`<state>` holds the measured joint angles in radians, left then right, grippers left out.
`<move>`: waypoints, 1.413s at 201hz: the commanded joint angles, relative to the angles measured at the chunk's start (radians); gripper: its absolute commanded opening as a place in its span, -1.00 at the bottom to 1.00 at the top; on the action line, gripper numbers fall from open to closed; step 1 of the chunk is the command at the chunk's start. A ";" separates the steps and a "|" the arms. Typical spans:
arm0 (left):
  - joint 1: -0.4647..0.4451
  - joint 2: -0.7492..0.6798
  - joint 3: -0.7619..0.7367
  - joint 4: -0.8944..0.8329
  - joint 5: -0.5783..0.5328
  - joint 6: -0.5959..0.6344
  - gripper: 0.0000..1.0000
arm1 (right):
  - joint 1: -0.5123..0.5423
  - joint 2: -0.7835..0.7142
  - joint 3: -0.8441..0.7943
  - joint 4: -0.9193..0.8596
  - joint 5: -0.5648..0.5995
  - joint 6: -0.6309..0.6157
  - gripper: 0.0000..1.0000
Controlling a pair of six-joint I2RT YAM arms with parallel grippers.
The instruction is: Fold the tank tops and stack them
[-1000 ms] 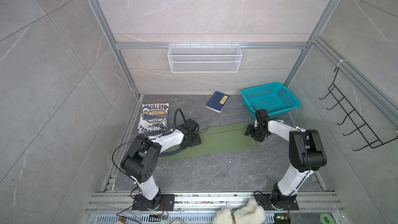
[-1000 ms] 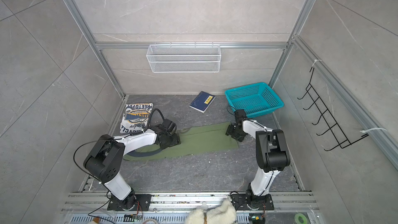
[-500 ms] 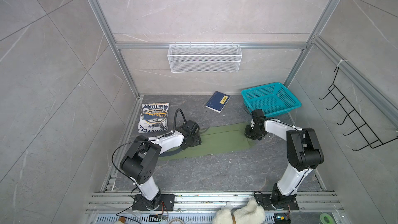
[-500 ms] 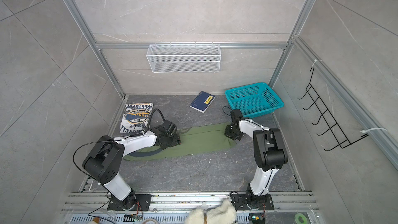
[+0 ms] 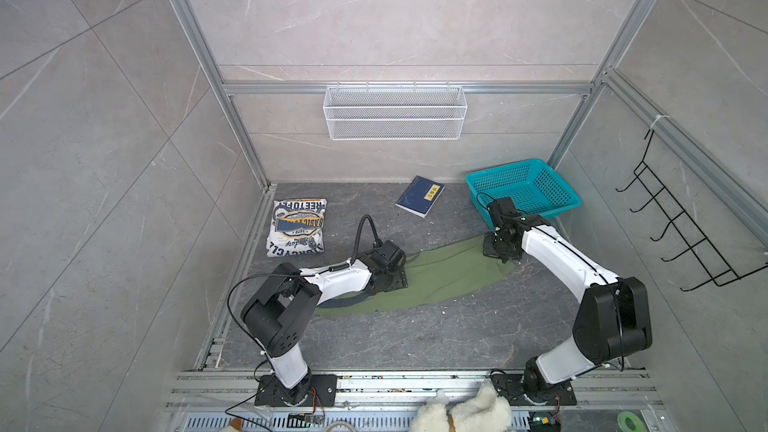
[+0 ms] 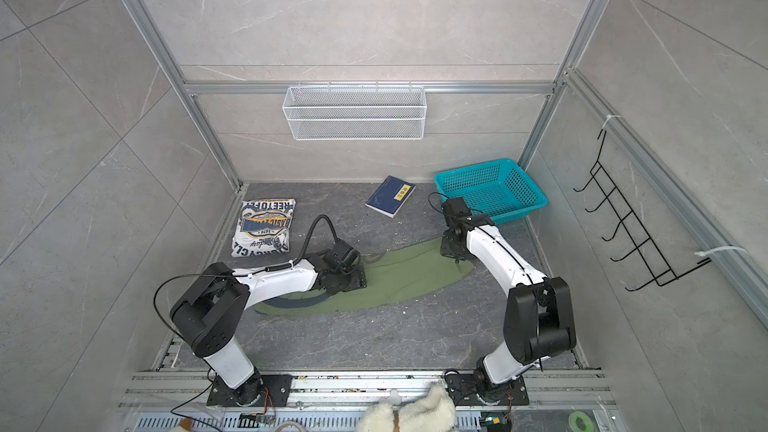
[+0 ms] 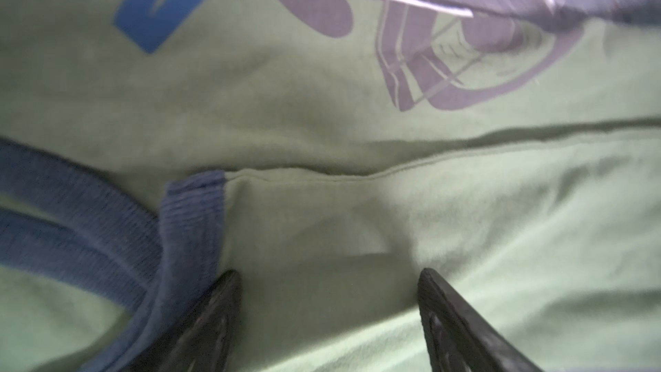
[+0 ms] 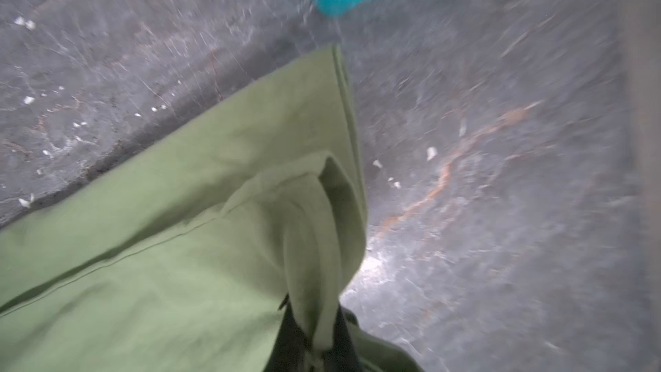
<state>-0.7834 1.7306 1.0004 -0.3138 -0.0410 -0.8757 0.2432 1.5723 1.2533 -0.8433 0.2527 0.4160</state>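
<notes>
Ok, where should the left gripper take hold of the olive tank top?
Take the olive tank top at the folded edge beside the navy trim, coming straight down from above: the cloth lies flat on the floor, and the left gripper hangs open over that spot. The right gripper is shut on the far hem, so both ends could then lift together.

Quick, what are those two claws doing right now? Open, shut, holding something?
Left gripper: open, jaws apart over the olive green tank top, holding nothing.
Right gripper: closed, pinching the same top's edge.
</notes>
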 commanded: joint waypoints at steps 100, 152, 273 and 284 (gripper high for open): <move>0.034 -0.468 -0.285 -0.022 -0.142 -0.152 0.62 | 0.450 0.015 0.227 -0.128 -0.038 0.058 -0.95; 0.073 -0.660 -0.416 -0.085 -0.215 -0.166 0.62 | 0.592 0.146 0.295 -0.016 -0.119 0.196 -0.92; 0.084 -0.750 -0.528 -0.085 -0.246 -0.181 0.63 | 0.740 0.447 0.490 -0.050 -0.055 0.304 -0.92; 0.084 -0.747 -0.528 -0.084 -0.246 -0.179 0.63 | 0.744 0.458 0.495 -0.043 -0.063 0.311 -0.90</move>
<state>-0.7059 0.9752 0.4713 -0.4072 -0.2657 -1.0458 0.9817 1.9984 1.7115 -0.8715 0.1688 0.6876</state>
